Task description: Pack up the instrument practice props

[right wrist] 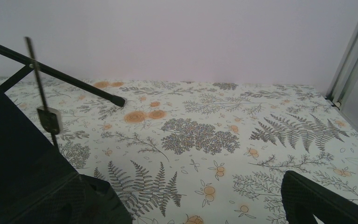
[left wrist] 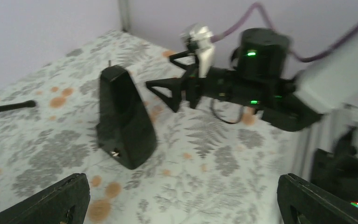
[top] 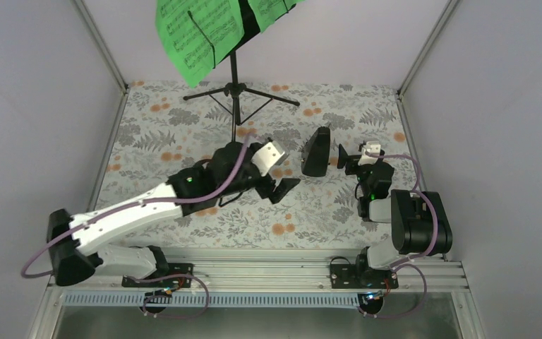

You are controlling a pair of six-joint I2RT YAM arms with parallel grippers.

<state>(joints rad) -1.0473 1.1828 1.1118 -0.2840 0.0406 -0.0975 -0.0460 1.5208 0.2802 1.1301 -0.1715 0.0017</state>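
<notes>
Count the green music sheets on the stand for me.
2. One green sheet hangs off the left of the music stand; the second sheet sits at its right, cut by the frame's top edge. Others may be hidden behind.

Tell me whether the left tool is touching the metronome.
Apart. The left wrist view shows the open left tool short of the metronome, with flowered cloth visible between it and both fingers.

Floral table under music stand, metronome
</notes>
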